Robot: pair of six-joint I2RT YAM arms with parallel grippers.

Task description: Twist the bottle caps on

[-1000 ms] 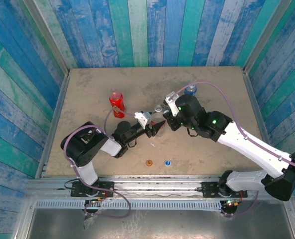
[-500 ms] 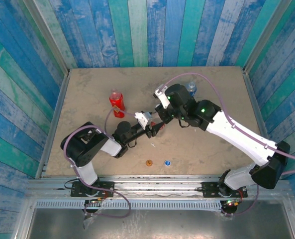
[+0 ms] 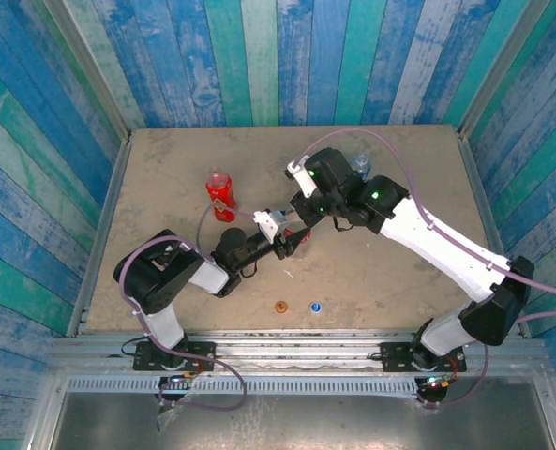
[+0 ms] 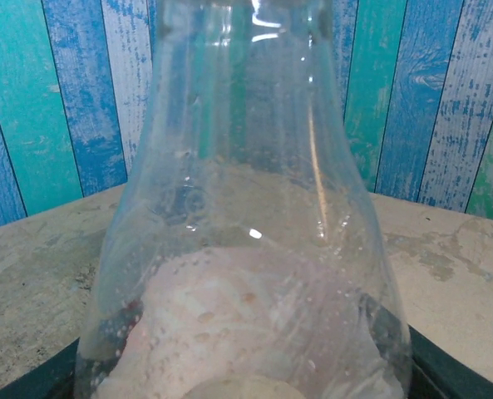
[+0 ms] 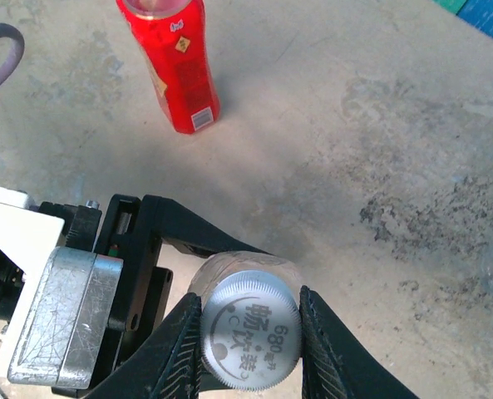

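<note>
My left gripper [image 3: 294,238] is shut on the clear bottle with the red label [image 3: 302,233], which stands upright near the table's middle. In the left wrist view the clear bottle [image 4: 246,208] rises directly in front of the camera. My right gripper [image 5: 250,331] is shut on the white cap [image 5: 250,330], directly over this bottle's top. Whether the cap is threaded on I cannot tell. The all-red bottle [image 3: 219,195] [image 5: 170,62] stands uncapped to the left. The blue-label bottle [image 3: 359,165] stands at the back, behind the right arm. The orange cap [image 3: 280,307] and blue cap [image 3: 314,306] lie near the front edge.
A small white scrap [image 3: 288,275] lies on the table [image 3: 165,169] in front of the left gripper. Painted plank walls close the table on three sides. The right arm's cable loops over the back right of the table.
The right arm has swung left with the white cap and now holds it over the bottle in my left gripper. The left jaws have closed slightly on that bottle.
</note>
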